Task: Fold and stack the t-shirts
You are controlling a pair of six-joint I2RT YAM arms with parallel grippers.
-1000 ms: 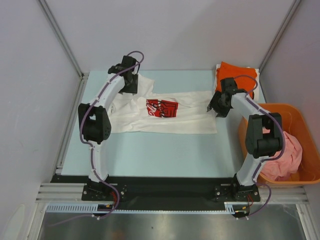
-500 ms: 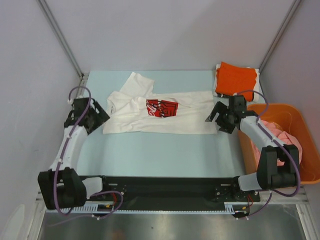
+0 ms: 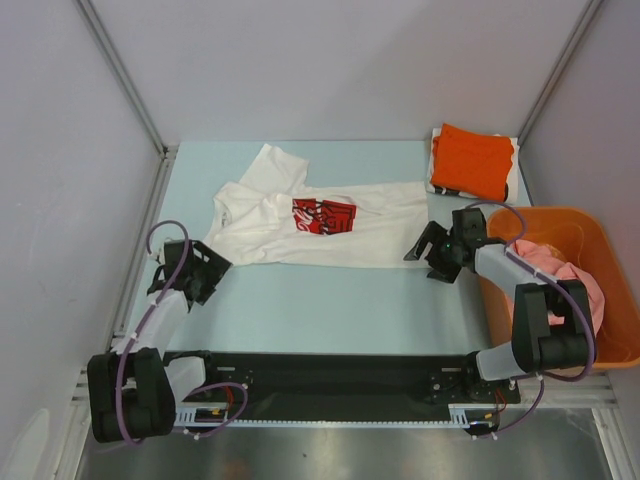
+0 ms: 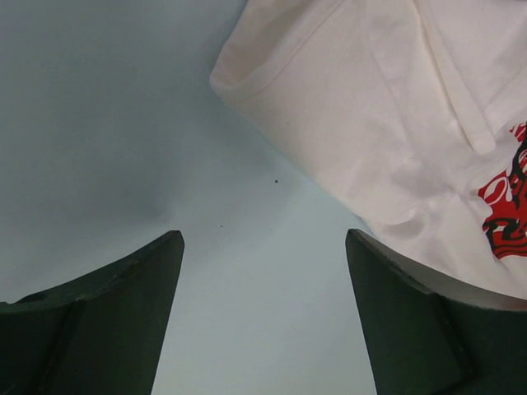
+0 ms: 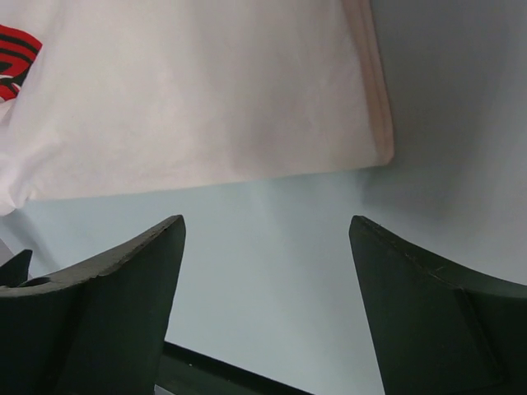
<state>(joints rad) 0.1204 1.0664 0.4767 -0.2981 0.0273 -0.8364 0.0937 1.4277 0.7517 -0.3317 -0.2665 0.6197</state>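
The white t-shirt (image 3: 320,222) with a red-and-black chest print lies spread across the middle of the table, one sleeve folded up at the back left. A folded orange t-shirt (image 3: 472,160) sits at the back right corner. The pink t-shirt (image 3: 565,290) lies crumpled in the basket. My left gripper (image 3: 208,268) is open and empty just off the white shirt's near left corner (image 4: 329,99). My right gripper (image 3: 425,252) is open and empty just off the shirt's near right corner (image 5: 247,107).
A rigid orange plastic basket (image 3: 610,250) stands at the right edge. White walls enclose the table on three sides. A black rail (image 3: 330,365) runs along the near edge.
Both arms have pulled back toward the near edge and lowered. The left gripper moved from the shirt's back left to its near left corner. The shirt's sleeve now lies uncovered.
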